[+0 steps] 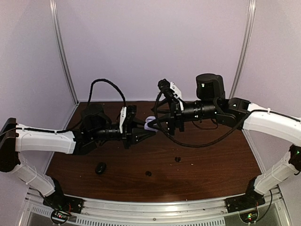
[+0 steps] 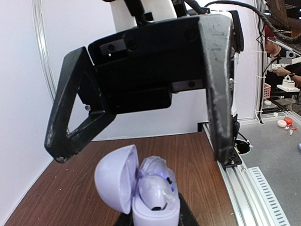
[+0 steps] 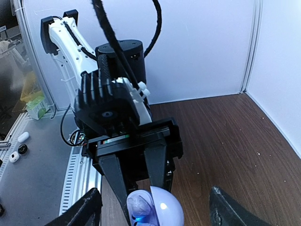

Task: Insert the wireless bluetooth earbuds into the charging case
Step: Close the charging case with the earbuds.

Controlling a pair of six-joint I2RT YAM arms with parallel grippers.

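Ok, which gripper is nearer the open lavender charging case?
Left. The left gripper is shut on the open lavender charging case; the right gripper faces it, fingers open, not touching.

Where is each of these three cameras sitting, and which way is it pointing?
Top external: above and behind the arms, looking down on the table; left arm and right arm meet at the lavender charging case.
Left wrist: on the left arm, facing the open right gripper; own fingers barely show under the held case.
Right wrist: on the right arm, facing the left gripper clamping the case; its own open fingers frame the bottom.
Shared: both wrist views see the case, from opposite sides.
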